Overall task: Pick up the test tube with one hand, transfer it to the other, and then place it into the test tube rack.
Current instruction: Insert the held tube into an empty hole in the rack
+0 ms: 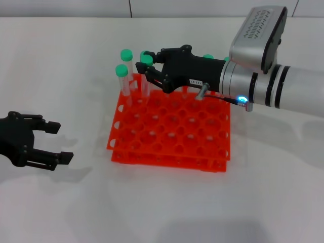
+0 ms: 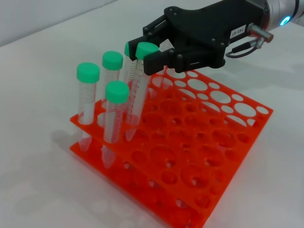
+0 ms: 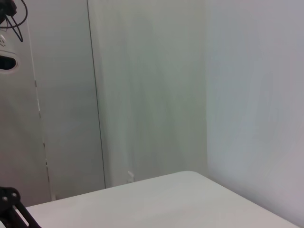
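Note:
The orange test tube rack [image 1: 174,144] [image 2: 204,156] lies mid-table. My right gripper [image 1: 153,67] [image 2: 151,49], the black one with a white label, hangs over the rack's far left corner. It is shut on the green cap of the test tube [image 1: 147,59] [image 2: 138,85]. The tube is tilted, with its tip down in a rack hole. My left gripper [image 1: 61,143] rests open and holds nothing, low at the table's left, apart from the rack. The right wrist view shows none of these things but part of a black gripper.
Three more green-capped tubes [image 1: 122,76] [image 2: 87,90] stand in the same corner of the rack. Another green cap [image 1: 208,56] peeks out behind my right gripper. A white wall and a door fill the right wrist view.

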Tool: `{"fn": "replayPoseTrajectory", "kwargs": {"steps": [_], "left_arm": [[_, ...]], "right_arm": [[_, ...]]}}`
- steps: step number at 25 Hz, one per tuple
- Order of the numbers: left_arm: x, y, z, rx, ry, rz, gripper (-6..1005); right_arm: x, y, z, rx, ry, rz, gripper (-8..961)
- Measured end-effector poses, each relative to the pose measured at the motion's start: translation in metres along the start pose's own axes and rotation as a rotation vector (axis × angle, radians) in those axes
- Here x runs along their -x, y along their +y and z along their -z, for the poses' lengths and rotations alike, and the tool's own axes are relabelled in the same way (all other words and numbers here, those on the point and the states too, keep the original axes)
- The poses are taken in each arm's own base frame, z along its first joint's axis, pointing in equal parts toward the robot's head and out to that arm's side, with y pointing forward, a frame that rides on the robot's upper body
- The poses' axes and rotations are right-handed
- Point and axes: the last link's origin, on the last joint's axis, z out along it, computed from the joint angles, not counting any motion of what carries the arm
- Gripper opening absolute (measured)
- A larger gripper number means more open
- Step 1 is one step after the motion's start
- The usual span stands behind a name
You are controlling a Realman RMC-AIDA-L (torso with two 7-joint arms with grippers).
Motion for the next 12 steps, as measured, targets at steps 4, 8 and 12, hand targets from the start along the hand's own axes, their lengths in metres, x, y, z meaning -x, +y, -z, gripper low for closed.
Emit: {"fn": "replayPoseTrajectory", "kwargs": {"steps": [4, 8, 12], "left_arm": [[0.0000, 0.0000, 0.0000, 0.000, 0.000, 0.000, 880], [0.0000, 0.0000, 0.0000, 0.000, 0.000, 0.000, 880], [0.0012, 0.0004, -0.0012, 0.006, 0.001, 0.006, 880]], "right_arm": [[0.0000, -0.0002, -0.0001, -0.001, 0.001, -0.001, 298], [0.0001, -0.0002, -0.0002, -0.001, 0.001, 0.000, 300], [0.0008, -0.0002, -0.0007, 0.000, 0.000, 0.003, 302]]}}
